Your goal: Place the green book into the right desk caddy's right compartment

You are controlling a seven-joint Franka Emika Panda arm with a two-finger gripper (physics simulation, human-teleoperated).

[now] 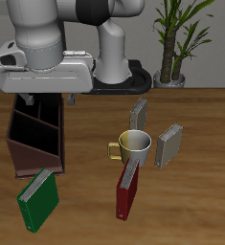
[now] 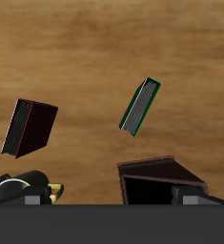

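The green book [image 1: 37,199] is on the table near the front edge, just in front of the right desk caddy [image 1: 34,142], a dark brown box with inner dividers. In the wrist view the green book [image 2: 140,105] shows edge-on, with its pale pages between green covers, and a corner of the caddy [image 2: 166,179] is also in view. My gripper [image 1: 49,98] hangs above the caddy, farther back than the book. It is open and empty. Its fingers are spread wide apart in the wrist view [image 2: 112,200].
A dark red book [image 1: 127,191] leans by a yellow-and-white mug [image 1: 134,145] mid-table; both show in the wrist view, the book [image 2: 30,127] and the mug [image 2: 18,187]. Two grey books [image 1: 139,113] [image 1: 168,145] stand behind and beside the mug. A potted plant [image 1: 173,57] is at the back.
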